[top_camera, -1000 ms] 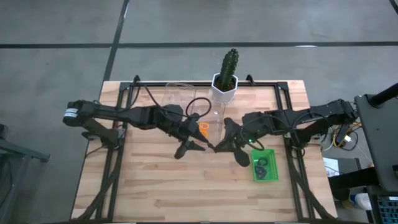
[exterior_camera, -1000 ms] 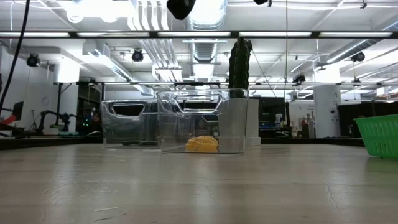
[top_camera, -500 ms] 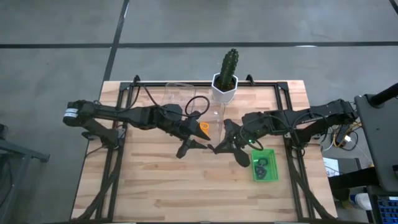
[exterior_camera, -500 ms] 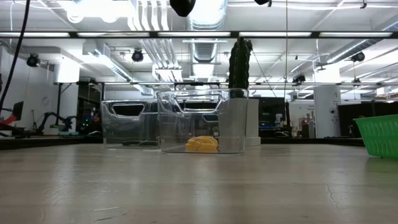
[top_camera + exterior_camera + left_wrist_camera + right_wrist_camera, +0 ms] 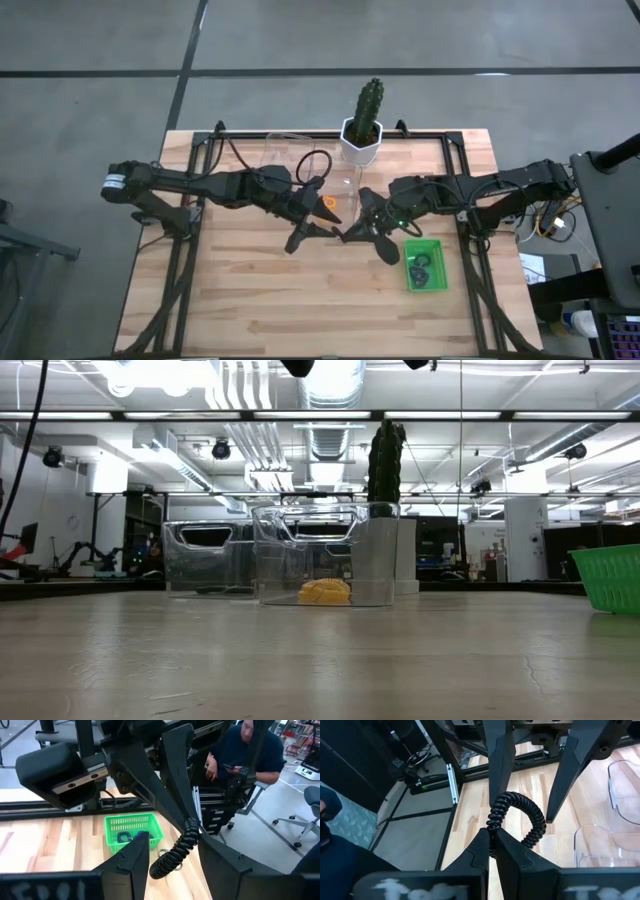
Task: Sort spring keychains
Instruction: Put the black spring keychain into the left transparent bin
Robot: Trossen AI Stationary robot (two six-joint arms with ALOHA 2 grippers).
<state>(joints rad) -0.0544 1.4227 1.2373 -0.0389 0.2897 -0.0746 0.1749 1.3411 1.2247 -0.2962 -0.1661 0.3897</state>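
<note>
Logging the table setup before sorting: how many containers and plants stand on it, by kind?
Clear bins: 2
Green basket: 1
Potted cactus: 1
Total: 4

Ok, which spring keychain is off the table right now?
The black one, pinched at one end by the right pincer, inside the open left pincer. The orange ones lie in the clear bin, darker ones in the green basket.

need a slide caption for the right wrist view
Right gripper pinches one end of a black spring keychain above the wooden table, with the left gripper's fingers open around it.
</note>
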